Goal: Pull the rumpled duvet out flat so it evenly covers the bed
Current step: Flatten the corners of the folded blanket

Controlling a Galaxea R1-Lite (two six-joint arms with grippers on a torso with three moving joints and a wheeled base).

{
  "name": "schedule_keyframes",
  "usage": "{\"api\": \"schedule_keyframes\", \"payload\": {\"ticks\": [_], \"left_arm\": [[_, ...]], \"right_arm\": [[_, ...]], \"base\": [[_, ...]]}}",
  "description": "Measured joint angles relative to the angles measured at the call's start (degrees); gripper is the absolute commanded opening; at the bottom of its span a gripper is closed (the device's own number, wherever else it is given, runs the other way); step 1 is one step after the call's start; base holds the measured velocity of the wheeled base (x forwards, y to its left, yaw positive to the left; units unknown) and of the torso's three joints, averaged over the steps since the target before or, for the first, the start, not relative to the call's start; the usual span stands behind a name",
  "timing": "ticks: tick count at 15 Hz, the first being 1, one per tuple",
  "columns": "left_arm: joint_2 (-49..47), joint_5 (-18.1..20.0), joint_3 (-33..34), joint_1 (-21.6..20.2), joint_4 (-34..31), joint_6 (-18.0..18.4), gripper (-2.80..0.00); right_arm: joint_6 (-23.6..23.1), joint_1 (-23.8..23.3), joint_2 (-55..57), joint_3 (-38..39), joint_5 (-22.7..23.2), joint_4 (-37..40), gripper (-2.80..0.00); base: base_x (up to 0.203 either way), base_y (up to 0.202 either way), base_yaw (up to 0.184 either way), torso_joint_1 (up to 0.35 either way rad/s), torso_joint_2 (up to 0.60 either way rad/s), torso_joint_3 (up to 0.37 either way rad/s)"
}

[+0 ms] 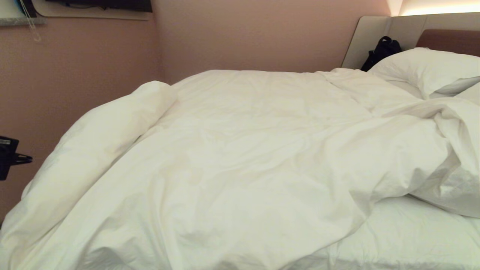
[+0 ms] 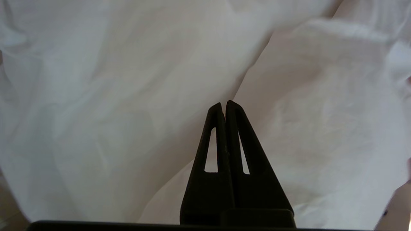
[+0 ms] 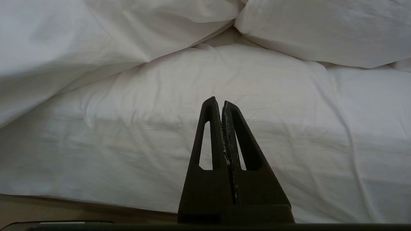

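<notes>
My left tool (image 2: 223,104) is pinched fully closed with nothing between its tips, and it hangs close over the duvet (image 1: 240,150), pointing into a deep fold where two puffy bulges meet. I judge that this fold is a sensible target, since a ridge of cloth gives the tips something to bite, but they must part first. The left arm shows only as a dark bit at the edge of the head view.

My right tool (image 3: 222,102) is likewise closed and empty, parked low at the side of the bed (image 3: 80,205). Ahead of it lies smooth white bedding, and beyond that the heaped cloth and a pillow (image 3: 321,29).

The duvet lies over most of the bed but unevenly. A thick roll is bunched along the wall side, away from my right tool, and on the right tool's side, near the pillows (image 1: 427,69), it is crumpled back so a patch of bare sheet (image 1: 412,232) shows. I judge the flattening barely begun: that crumpled edge wants drawing over the sheet.
</notes>
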State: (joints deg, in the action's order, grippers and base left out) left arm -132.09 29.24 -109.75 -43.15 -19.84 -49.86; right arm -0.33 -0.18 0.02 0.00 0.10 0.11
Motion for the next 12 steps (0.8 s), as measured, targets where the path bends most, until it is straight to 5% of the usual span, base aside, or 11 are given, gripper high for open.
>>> {"api": "schedule_keyframes", "payload": {"ticks": [1, 2, 12], "left_arm": [[-0.5, 1.1, 0.0, 0.0, -0.1, 0.9, -2.8], [-1.0, 1.5, -0.1, 0.0, -0.1, 1.2, 0.0], [-4.9, 6.3, 0.0, 1.9, -1.8, 4.2, 0.0]], "right_arm": [[0.0, 0.0, 0.0, 0.0, 0.0, 0.0, -2.8], [0.0, 0.0, 0.0, 0.0, 0.0, 0.0, -2.8], [0.0, 0.0, 0.0, 0.0, 0.0, 0.0, -2.8]], "base": [[0.0, 0.0, 0.0, 0.0, 0.0, 0.0], [0.0, 0.0, 0.0, 0.0, 0.0, 0.0], [0.0, 0.0, 0.0, 0.0, 0.0, 0.0]]}}
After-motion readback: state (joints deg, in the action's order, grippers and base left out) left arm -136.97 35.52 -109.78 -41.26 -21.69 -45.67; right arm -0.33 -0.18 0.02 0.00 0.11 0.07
